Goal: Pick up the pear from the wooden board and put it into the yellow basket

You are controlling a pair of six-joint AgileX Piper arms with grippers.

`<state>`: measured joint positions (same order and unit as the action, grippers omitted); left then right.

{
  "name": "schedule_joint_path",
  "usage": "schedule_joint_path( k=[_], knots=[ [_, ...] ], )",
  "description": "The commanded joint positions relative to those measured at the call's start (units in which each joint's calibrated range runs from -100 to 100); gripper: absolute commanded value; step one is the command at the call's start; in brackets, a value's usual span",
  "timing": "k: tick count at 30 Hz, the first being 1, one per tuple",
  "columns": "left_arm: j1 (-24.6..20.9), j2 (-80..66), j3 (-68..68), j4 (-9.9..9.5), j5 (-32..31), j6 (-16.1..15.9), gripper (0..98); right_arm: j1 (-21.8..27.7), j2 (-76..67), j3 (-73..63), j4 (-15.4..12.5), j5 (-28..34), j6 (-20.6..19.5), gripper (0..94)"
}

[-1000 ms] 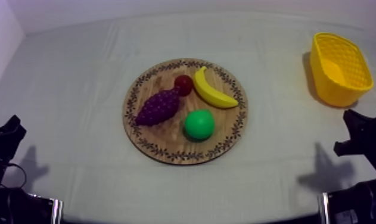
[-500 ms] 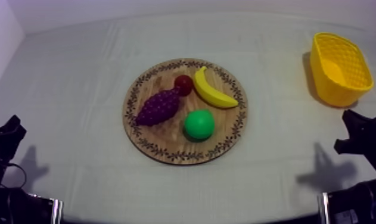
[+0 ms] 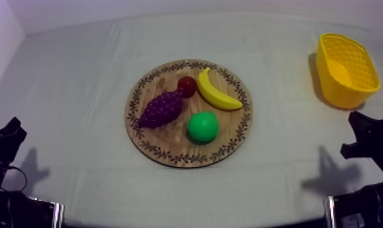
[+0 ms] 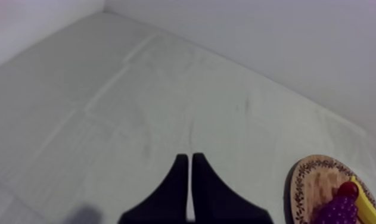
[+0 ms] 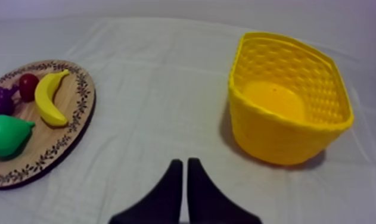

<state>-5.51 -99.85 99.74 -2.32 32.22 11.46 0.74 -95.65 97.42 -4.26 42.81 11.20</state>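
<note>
"What are the grippers up to?"

"Nothing much. The right gripper [image 5: 183, 162] has its two black fingers pressed together in a narrow wedge with nothing between them. It hovers at its own side of the table, pointed at the bare cloth [image 3: 78, 79] between the board and the basket. The left gripper [image 4: 187, 158] is the same: closed, empty, parked at the far side."

"And the pear?"

"The pear [image 3: 203, 127] lies on the round wooden board [image 3: 169, 159], at the side of it nearest the arms. It's near the banana [image 3: 216, 91], with a small gap between them. The bunch of grapes [image 3: 161, 109] and the small red fruit [image 3: 187, 85] touch each other across the board, clear of the pear."

"So which arm goes for it?"

"The right one, I'd guess. The yellow basket [image 3: 336, 91] stands well apart from the board on that arm's side, so the carry would be short. The pear lies free of its neighbours, so there's room for the fingers, though they'd have to spread first. It looks round and smooth, so it might roll if nudged."
</note>
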Motion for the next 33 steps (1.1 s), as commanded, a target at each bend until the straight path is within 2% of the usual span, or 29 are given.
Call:
schedule_joint_path(
  k=[1, 6, 12, 21, 27, 33],
  knots=[
    [0.0, 0.0, 0.0, 0.00, 0.0, 0.0, 0.1, 0.2, 0.0, -2.6, 0.1, 1.5, -2.8, 0.5],
    [0.0, 0.0, 0.0, 0.00, 0.0, 0.0, 0.1, 0.0, 1.6, -11.7, 0.5, 4.1, -3.5, 0.5],
    [0.0, 0.0, 0.0, 0.00, 0.0, 0.0, 0.1, -2.1, 15.7, -30.4, 0.6, 9.9, -6.7, 0.5],
    [0.0, 0.0, 0.0, 0.00, 0.0, 0.0, 0.1, -11.2, 33.3, -57.0, 3.9, 17.3, -13.9, 0.5],
    [0.0, 0.0, 0.0, 0.00, 0.0, 0.0, 0.1, -17.5, 43.5, -70.1, 5.4, 23.6, -17.6, 0.5],
    [0.0, 0.0, 0.0, 0.00, 0.0, 0.0, 0.1, -18.8, 53.3, -78.2, 3.3, 30.2, -19.9, 0.5]
  ],
)
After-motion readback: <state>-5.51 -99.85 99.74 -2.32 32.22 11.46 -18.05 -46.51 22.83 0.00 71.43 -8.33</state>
